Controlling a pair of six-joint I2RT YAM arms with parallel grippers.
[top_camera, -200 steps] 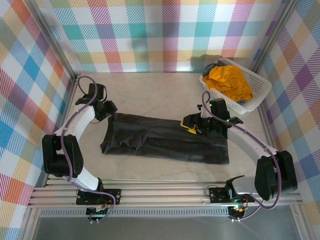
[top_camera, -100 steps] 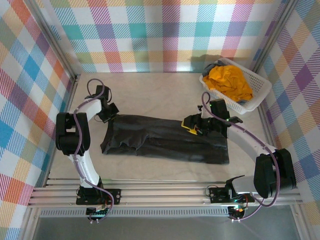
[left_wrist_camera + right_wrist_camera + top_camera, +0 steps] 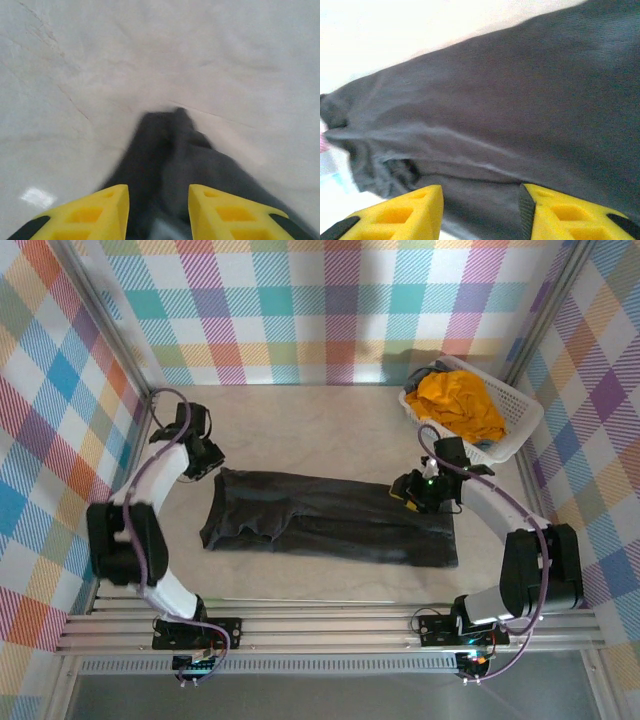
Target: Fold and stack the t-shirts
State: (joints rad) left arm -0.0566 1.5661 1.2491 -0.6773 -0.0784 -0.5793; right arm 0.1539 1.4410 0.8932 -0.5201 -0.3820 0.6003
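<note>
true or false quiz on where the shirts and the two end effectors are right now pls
1. The grey shirt lies on the table. True.
2. The yellow shirt is stacked on the grey shirt. False: it sits in the basket.
3. The left end effector has its fingers apart. True.
4. The right end effector hangs over the basket. False: it is over the grey shirt, fingers apart.

No text, label, brand, number or sign is legible in any view.
</note>
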